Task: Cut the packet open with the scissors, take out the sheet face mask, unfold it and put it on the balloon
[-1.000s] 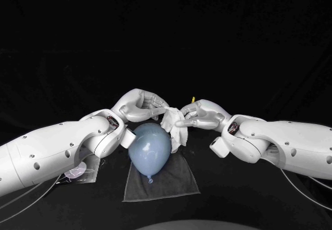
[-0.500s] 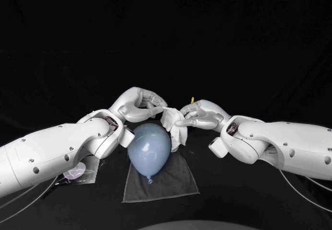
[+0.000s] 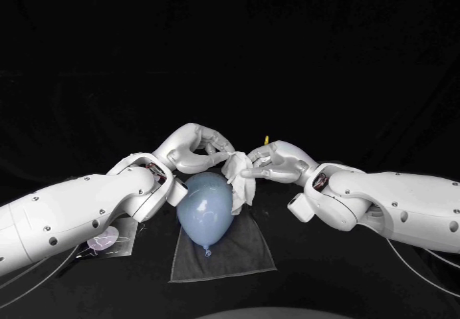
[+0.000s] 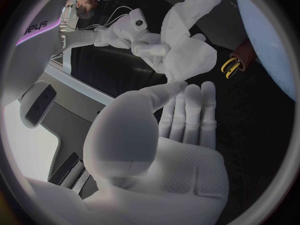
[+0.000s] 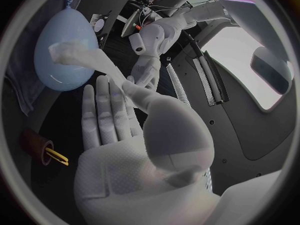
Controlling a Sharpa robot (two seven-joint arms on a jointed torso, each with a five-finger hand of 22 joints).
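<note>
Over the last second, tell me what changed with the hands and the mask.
Very little. The right hand edged slightly toward the left hand, and the hanging sheet mask drifted a touch nearer the balloon. Both hands still pinch the mask; the balloon and grey cloth stayed put.

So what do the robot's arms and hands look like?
The left arm and right arm are chunky, smooth white shells dotted with small dark spots, with thin pale cables trailing beneath. The left hand and right hand are pale, with slim fingers and bumpy-textured palms.
</note>
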